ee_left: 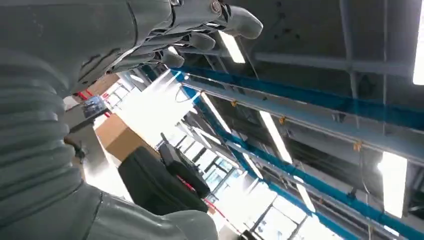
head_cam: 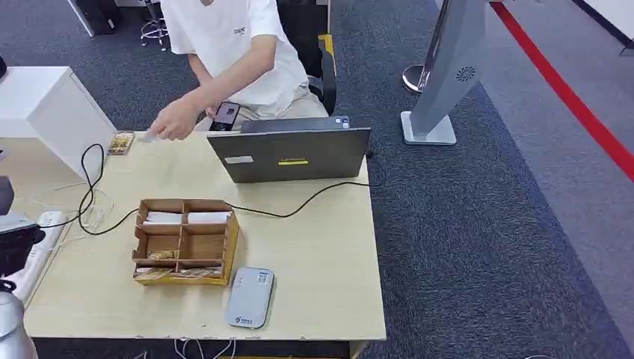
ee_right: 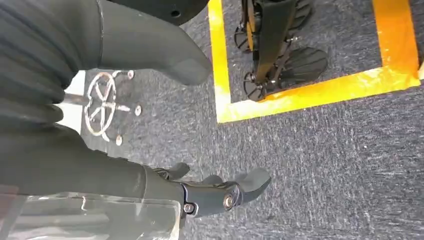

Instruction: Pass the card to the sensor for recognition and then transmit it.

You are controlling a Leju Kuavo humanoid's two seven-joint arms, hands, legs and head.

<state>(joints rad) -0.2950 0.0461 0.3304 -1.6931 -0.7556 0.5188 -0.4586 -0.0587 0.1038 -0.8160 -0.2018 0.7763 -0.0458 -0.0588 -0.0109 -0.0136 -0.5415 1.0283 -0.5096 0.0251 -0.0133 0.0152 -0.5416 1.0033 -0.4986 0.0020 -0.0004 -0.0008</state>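
A cardboard organiser box (head_cam: 185, 241) stands on the wooden table (head_cam: 329, 262). White cards (head_cam: 163, 218) lie in its far compartments. A flat grey-white sensor (head_cam: 250, 297) lies just right of the box, near the table's front edge. My left arm (head_cam: 11, 321) comes in at the lower left edge, left of the box. In the left wrist view my left hand (ee_left: 150, 30) points up at the ceiling, its fingers (ee_left: 240, 22) apart and holding nothing. My right hand (ee_right: 125, 175) hangs over the carpet with thumb (ee_right: 170, 55) and fingers (ee_right: 225, 192) apart, holding nothing.
A person in a white shirt (head_cam: 232, 52) sits behind the table, one hand (head_cam: 173, 121) reaching over its far left, the other holding a phone (head_cam: 226, 114). A grey laptop (head_cam: 291, 153) stands at the back, its cable (head_cam: 299, 206) crossing the table. A power strip (head_cam: 45, 224) lies left.
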